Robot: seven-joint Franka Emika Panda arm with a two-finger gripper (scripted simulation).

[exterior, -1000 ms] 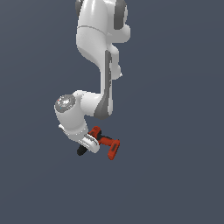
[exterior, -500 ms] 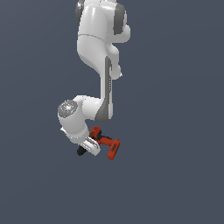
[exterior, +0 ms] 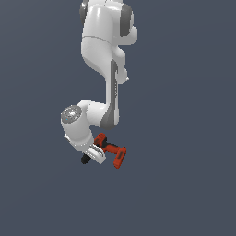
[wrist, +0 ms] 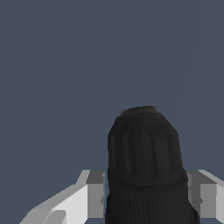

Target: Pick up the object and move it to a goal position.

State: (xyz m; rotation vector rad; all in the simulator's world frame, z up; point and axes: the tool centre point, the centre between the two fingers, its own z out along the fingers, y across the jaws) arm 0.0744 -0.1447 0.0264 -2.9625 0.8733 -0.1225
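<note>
Arm: the white Panda arm (exterior: 105,55) comes down from the top centre of the exterior view and bends toward the lower left of the frame.
End effector: the end effector (exterior: 95,153) sits in the lower left-centre of the exterior view, pinching the drill between its pale fingers (wrist: 94,192), which press on both sides of the tool in the wrist view.
Drill: the red-orange drill (exterior: 112,152) lies just below centre in the exterior view, held across the end effector.
Chuck: the black chuck (wrist: 144,148) fills the lower centre of the wrist view, pointing away from the camera.
Base: the flared red base (exterior: 120,158) sticks out toward the exterior view's right.
Background: plain dark grey-blue.
</note>
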